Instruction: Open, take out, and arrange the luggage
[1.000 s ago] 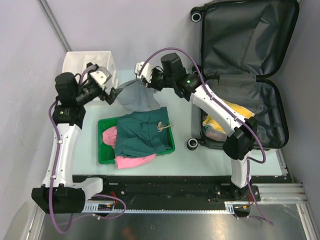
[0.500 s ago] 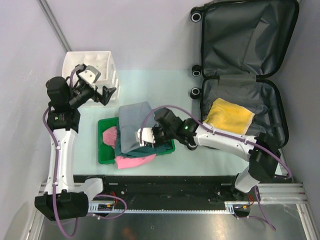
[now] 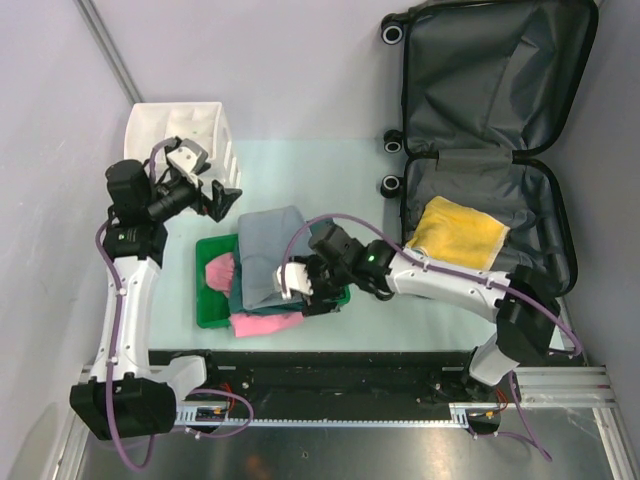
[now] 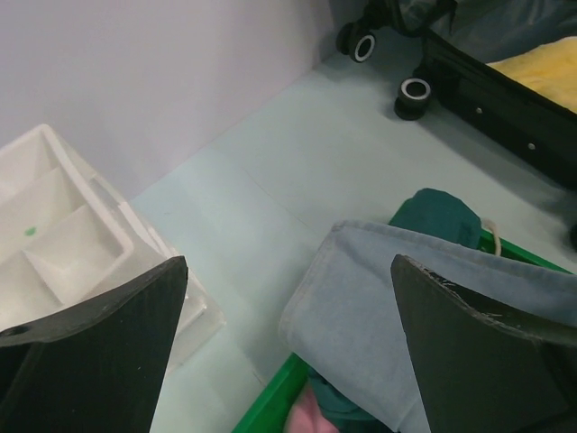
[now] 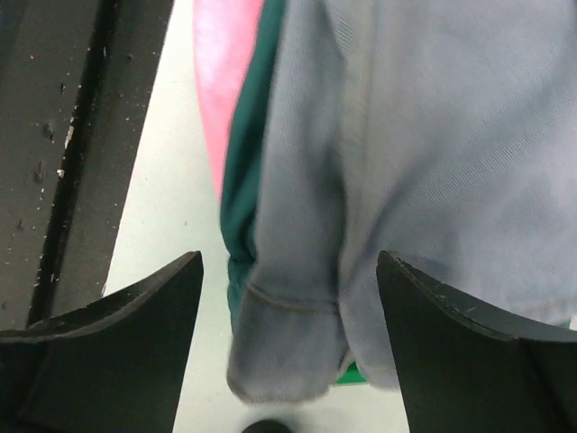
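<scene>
Open suitcase (image 3: 490, 150) lies at desk's far-right corner, yellow cloth (image 3: 458, 232) inside. Spread wide: left end effector (image 3: 225, 198), right end effector (image 3: 300, 285). Shell prob. stiff, heavy; grip by rim.

white links (image 3: 125, 300), black joints (image 3: 126, 182), purple cables (image 3: 340, 216); black wedge fingers (image 4: 90, 352); green led (image 3: 372, 257) on right arm (image 3: 450, 286)

Bare bench (image 3: 320, 170) gives open passage between the white box (image 3: 180, 125) and the open suitcase (image 3: 490, 80). The green tray (image 3: 206, 305), heaped with clothes (image 3: 265, 250), fills the near left. The right arm (image 3: 440, 282) reaches across the middle of the bench to the tray.
</scene>
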Controlling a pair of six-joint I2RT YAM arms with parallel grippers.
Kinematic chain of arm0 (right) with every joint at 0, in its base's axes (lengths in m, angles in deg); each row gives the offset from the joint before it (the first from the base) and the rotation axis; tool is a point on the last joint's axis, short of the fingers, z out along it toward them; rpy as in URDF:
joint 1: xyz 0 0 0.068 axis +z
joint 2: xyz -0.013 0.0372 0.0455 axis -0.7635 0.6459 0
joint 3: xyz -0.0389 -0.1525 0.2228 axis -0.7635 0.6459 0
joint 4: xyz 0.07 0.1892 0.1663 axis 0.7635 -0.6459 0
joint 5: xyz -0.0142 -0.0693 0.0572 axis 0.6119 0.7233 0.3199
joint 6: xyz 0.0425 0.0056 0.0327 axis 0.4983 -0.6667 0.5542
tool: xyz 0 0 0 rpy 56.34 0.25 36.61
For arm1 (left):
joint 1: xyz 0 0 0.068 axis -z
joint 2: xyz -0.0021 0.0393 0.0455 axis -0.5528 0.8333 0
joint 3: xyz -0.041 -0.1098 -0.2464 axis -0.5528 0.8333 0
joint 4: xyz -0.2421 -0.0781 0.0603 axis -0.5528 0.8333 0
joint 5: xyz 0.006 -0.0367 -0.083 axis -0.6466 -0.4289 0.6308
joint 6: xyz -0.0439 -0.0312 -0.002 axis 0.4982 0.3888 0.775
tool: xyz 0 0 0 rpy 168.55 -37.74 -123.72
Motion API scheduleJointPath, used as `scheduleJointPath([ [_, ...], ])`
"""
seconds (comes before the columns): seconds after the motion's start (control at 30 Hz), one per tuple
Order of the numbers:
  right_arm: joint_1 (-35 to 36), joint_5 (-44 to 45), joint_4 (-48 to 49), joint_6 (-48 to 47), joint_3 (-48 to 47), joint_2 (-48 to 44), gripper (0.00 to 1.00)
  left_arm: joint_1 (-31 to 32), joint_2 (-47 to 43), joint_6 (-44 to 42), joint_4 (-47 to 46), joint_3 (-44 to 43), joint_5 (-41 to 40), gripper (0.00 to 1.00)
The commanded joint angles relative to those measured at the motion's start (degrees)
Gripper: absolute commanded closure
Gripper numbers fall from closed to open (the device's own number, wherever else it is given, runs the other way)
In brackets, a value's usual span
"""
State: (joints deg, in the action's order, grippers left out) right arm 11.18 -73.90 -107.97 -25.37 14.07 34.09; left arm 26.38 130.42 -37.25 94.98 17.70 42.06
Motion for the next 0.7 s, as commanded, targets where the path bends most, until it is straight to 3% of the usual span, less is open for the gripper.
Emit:
scheduleJointPath([
  [0.0, -9.0, -5.1, -4.7, 7.9, -6.9, -6.4, 0.15, 3.0, -0.2, 0.2, 3.1, -0.9, -1.0, 0.00],
  [0.1, -15.9, -9.5, -7.5, 12.2, -9.1, -11.7, 0.12, 5.8, -0.6, -0.4, 4.2, -0.7, -2.9, 0.00],
  [0.23, -36.3, -14.6, -9.6, 17.7, -9.2, -16.1, 0.10, 9.5, -0.2, -0.4, 4.4, -1.0, -4.8, 0.00],
  [0.33, -49.1, -14.2, -10.5, 21.6, -9.2, -14.8, 0.15, 11.6, 1.0, -0.2, 4.4, -2.1, -6.1, 0.00],
  [0.47, -55.3, -10.0, -14.6, 21.8, -9.1, -10.5, 0.26, 13.3, 2.9, 0.5, 4.4, -3.5, -7.1, 0.00],
  [0.67, -56.6, -5.3, -13.9, 21.4, -4.0, -4.2, 0.26, 14.1, 3.9, 1.2, 4.4, -4.2, -7.9, 0.00],
])
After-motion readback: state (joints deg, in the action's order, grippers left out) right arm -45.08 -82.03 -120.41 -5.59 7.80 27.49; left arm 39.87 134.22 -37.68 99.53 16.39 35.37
